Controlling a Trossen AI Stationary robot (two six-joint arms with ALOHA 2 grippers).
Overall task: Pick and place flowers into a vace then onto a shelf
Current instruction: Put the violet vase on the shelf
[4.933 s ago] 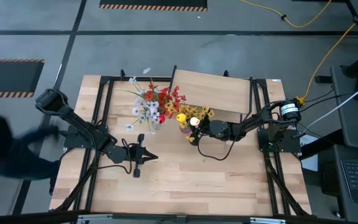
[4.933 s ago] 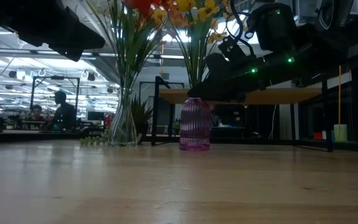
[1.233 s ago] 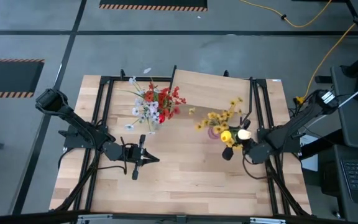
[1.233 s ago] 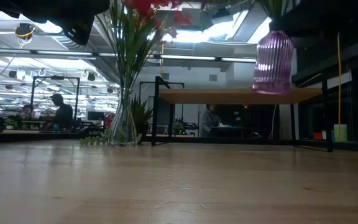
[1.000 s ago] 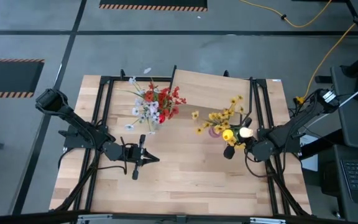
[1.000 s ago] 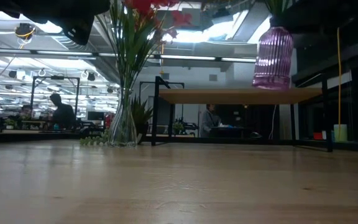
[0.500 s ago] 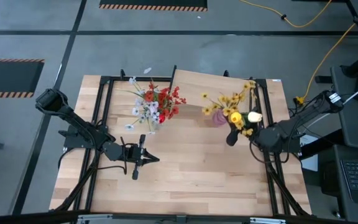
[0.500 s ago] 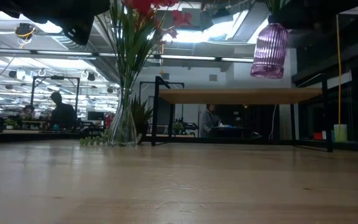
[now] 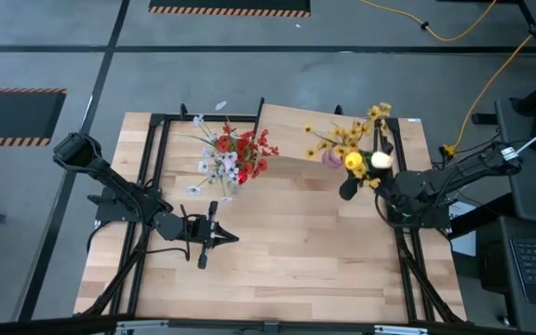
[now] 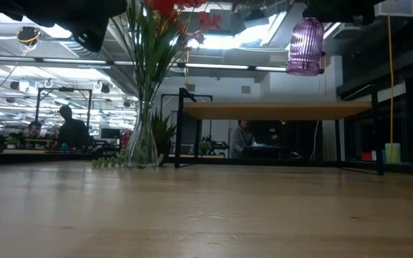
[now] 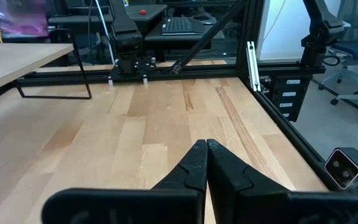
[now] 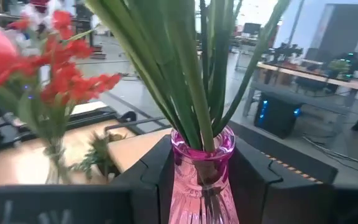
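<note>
My right gripper [image 9: 342,179] is shut on a pink ribbed vase [image 10: 305,46] that holds yellow flowers [image 9: 354,149] on long green stems [image 12: 191,68]. The vase hangs high above the light wooden shelf [image 9: 305,130], over its right part; the shelf board also shows in the low view [image 10: 278,111]. A clear glass vase [image 10: 143,143] with red and white flowers [image 9: 233,154] stands on the table left of the shelf. My left gripper [image 9: 214,233] is shut and empty, well above the table's left middle [image 11: 207,149]. My right gripper pinches the pink vase's upper body just under its rim [image 12: 202,163] between its two fingers [image 12: 157,180], one on each side. The fingers come level from the table's near right. The vase is lifted clear, slightly tilted, with the stems standing up out of it.
Black frame rails [image 9: 156,167] run along the table's left and right sides [image 9: 408,251]. The shelf's black legs [image 10: 180,129] stand at the far side. Bare tabletop [image 9: 287,251] lies in the middle and near part. People show in the room behind [image 10: 69,129].
My right gripper has gone toward the table's far edge and up with the pink vase. The vase has risen from the tabletop to well above the shelf board, moved over the shelf, and tipped a little. The left arm has risen a little.
</note>
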